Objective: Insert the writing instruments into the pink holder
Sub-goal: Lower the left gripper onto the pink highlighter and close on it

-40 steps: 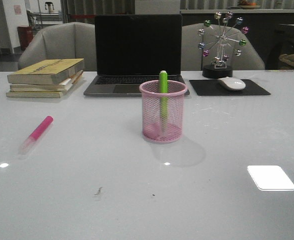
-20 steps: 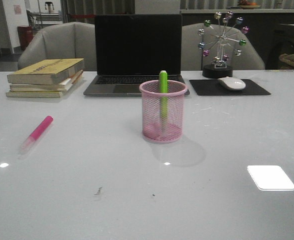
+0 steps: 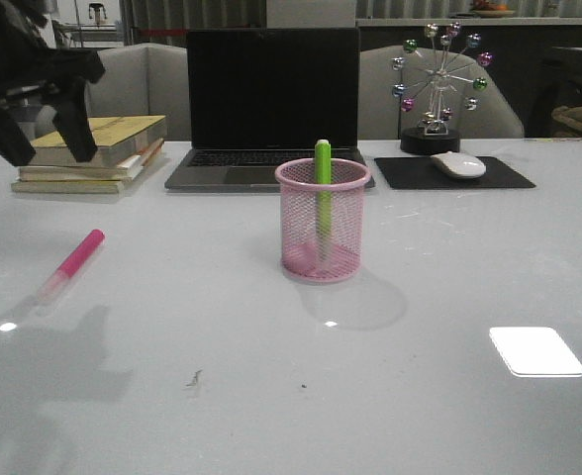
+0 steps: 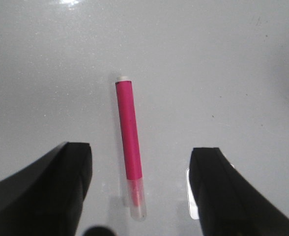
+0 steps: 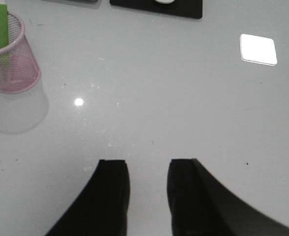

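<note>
Left tool [image 3: 42, 148] spread wide above pink highlighter [image 4: 129, 142] (flat on table [image 3: 449, 297]) — untouched.

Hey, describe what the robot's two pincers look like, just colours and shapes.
Both are matte black. The left pincer has two broad, wedge-shaped fingers with rounded tops; one partly hides a small pale patch on the table. The right pincer has flatter, square-topped fingers. No cables or markings show.

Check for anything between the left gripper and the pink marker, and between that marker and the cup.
Nothing visible. The left gripper hangs open over the pink marker, bare table between them and on to the cup.
</note>
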